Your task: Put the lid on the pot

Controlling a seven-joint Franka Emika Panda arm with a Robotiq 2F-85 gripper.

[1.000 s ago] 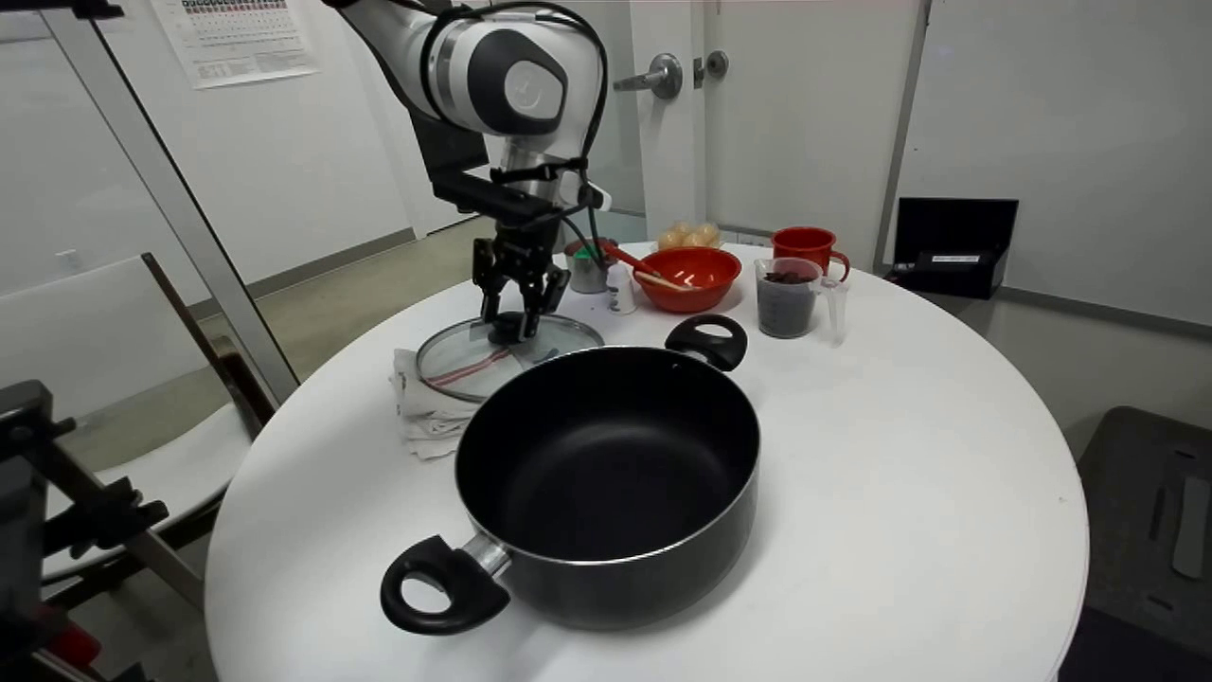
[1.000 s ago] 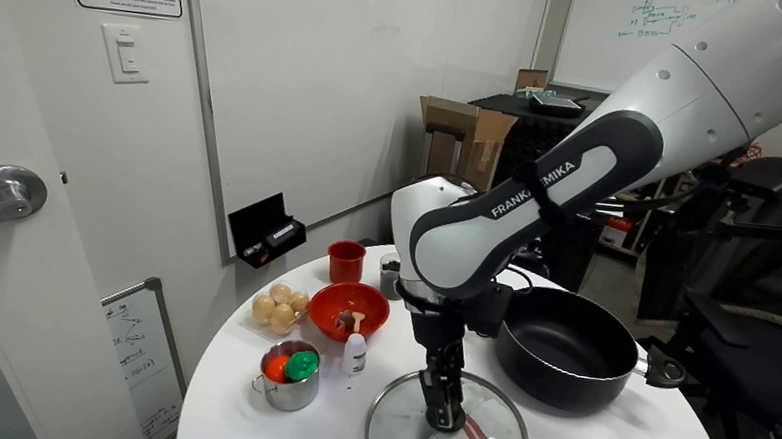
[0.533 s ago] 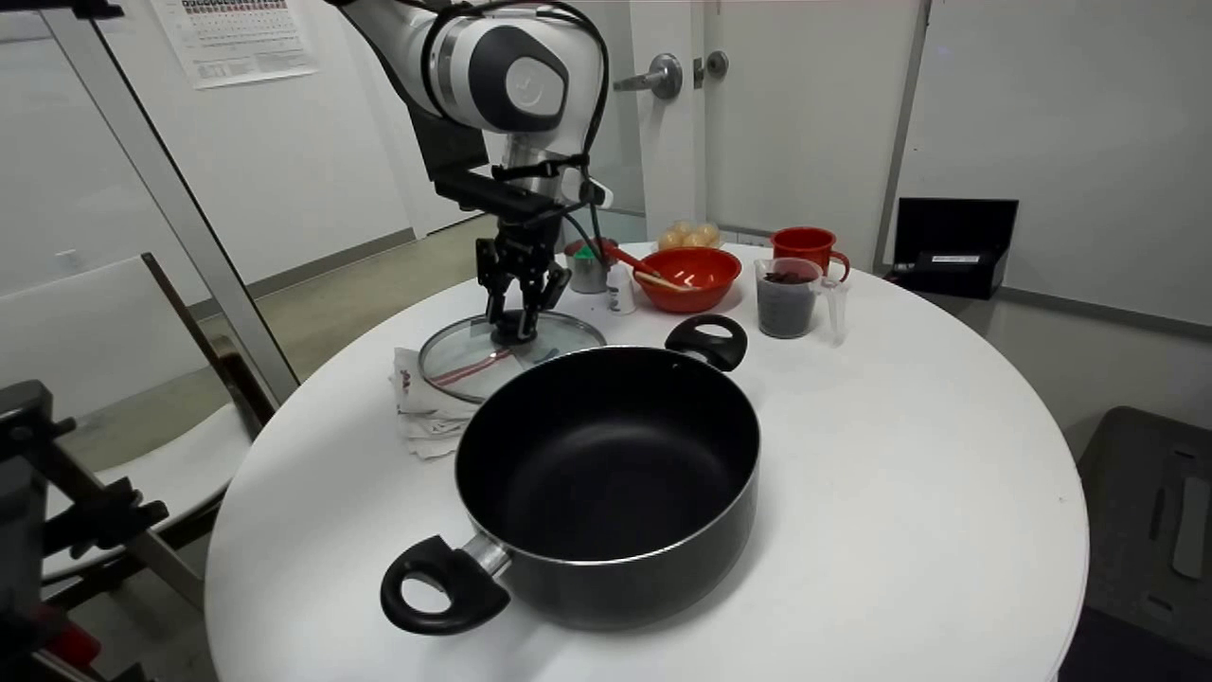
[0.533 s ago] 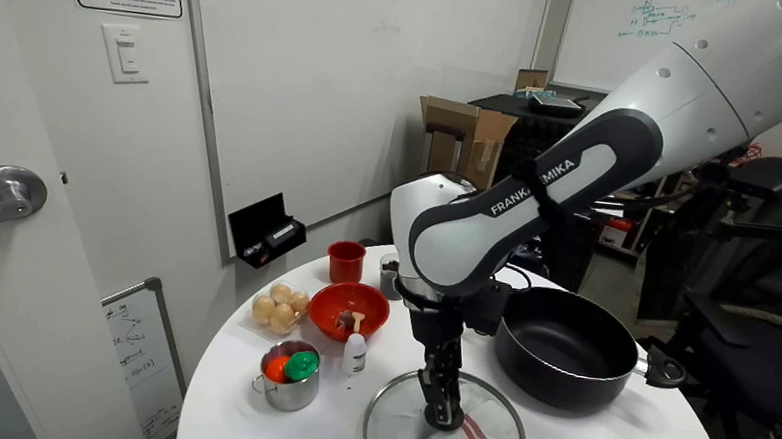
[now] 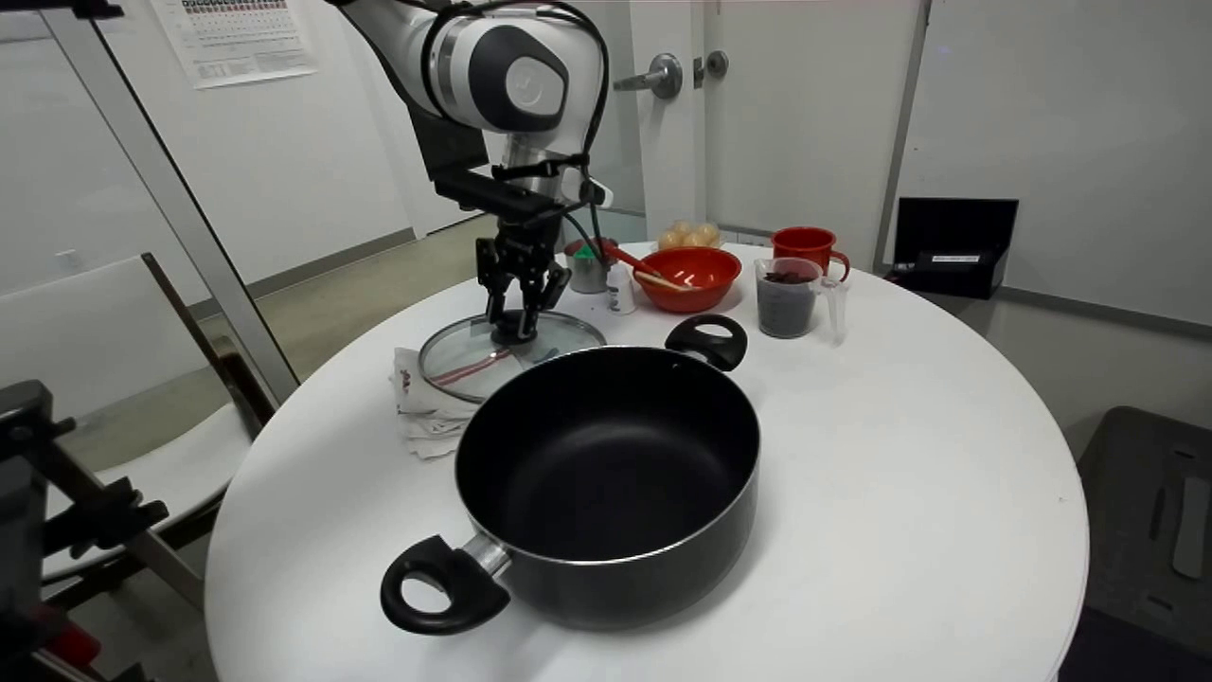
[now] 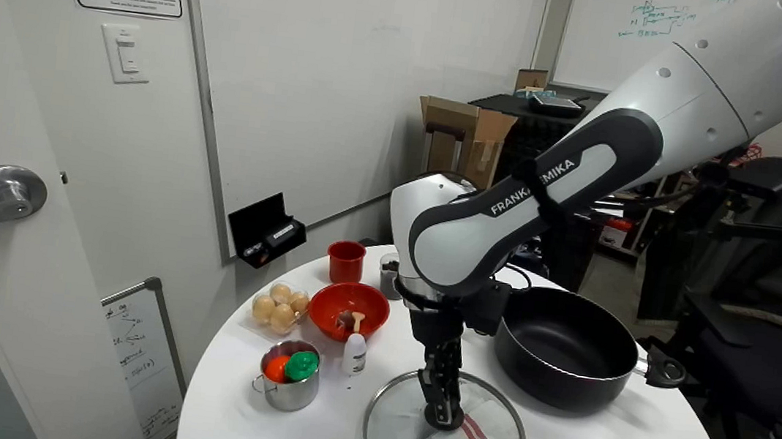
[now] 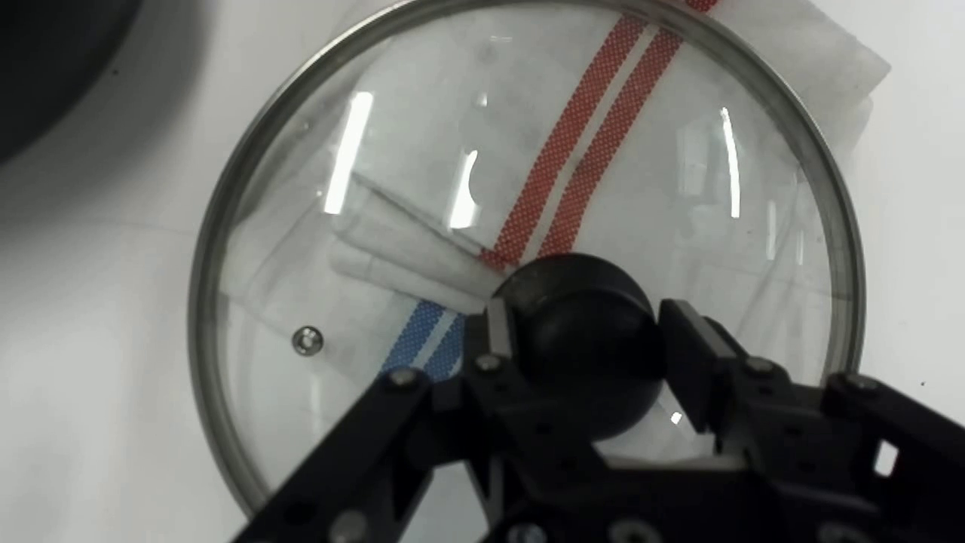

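Note:
The lid (image 5: 492, 367), clear glass with a metal rim and dark knob, lies over a folded cloth beside the pot. It also shows in an exterior view (image 6: 404, 431) and fills the wrist view (image 7: 422, 173). My gripper (image 7: 584, 324) points down with a finger on each side of the knob (image 7: 577, 290), and both appear to touch it; the gripper shows in both exterior views (image 5: 512, 322) (image 6: 443, 411). The wide black pot (image 5: 634, 587) stands uncovered; it shows in an exterior view (image 6: 549, 385) and at the wrist view's corner (image 7: 53, 68).
The striped cloth (image 5: 426, 426) lies under the lid. A red bowl (image 5: 686, 296), a measuring cup (image 5: 786, 308), a red mug (image 5: 803, 244), a white bottle (image 6: 355, 354), a metal cup (image 6: 290, 392) and an egg carton (image 6: 277, 310) stand behind. The pot's handles (image 5: 445, 587) stick out.
From one second to half a second ago, the lid and gripper shifted slightly together and the fingers drew a little closer on the knob. Since then nothing has visibly moved.

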